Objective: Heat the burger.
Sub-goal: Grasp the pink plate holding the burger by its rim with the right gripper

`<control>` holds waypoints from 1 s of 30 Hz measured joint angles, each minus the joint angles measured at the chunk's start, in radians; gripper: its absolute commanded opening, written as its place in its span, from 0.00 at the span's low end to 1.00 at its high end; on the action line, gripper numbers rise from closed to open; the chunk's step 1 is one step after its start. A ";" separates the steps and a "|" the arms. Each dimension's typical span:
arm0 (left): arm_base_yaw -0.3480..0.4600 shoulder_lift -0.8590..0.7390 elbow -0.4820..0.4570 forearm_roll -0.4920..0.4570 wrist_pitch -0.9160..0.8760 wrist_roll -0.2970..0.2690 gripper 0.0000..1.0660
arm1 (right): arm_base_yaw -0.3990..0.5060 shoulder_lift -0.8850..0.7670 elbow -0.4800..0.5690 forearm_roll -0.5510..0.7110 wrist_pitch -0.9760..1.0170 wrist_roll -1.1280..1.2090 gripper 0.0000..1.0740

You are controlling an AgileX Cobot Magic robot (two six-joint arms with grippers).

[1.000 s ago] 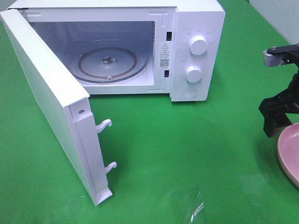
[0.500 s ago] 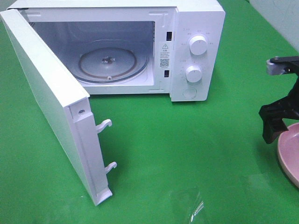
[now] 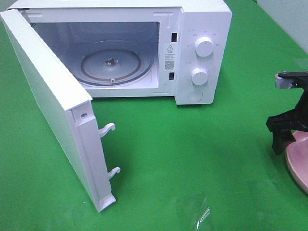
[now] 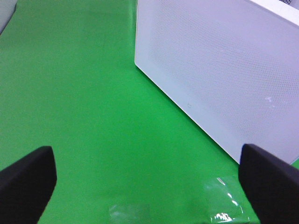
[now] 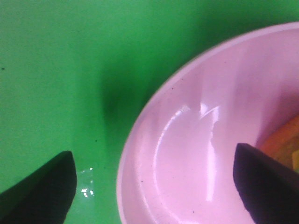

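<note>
While the white microwave oven (image 3: 202,29) stands with its door (image 3: 43,96) swung wide, both grippers hang open and empty.
Right gripper (image 5: 152,196) spreads its black jaws across the rim of the round pink glossy plate (image 5: 187,154), one finger over the green cloth (image 5: 56,70), the other above the plate's hollow; whether either touches I cannot tell. Only an orange-brown edge of the burger (image 5: 284,140) shows, lying on that plate at the table's right side, well apart from the oven and its round glass turntable (image 3: 113,65). Left gripper (image 4: 149,186) hovers, jaws wide, above the cloth beside the door's perforated panel, near a crumpled scrap of clear film (image 4: 224,205).
</note>
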 measured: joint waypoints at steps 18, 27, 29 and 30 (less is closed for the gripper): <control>0.000 0.000 0.000 0.000 0.000 0.000 0.92 | 0.000 0.006 0.082 0.015 -0.151 0.025 0.74; 0.000 0.000 0.000 0.000 0.000 0.000 0.92 | 0.000 0.091 0.082 0.015 -0.174 0.055 0.73; 0.000 0.000 0.000 0.000 0.000 0.000 0.92 | 0.000 0.097 0.082 0.012 -0.181 0.059 0.73; 0.000 0.000 0.000 0.000 0.000 0.000 0.92 | -0.001 0.102 0.082 0.008 -0.185 0.059 0.72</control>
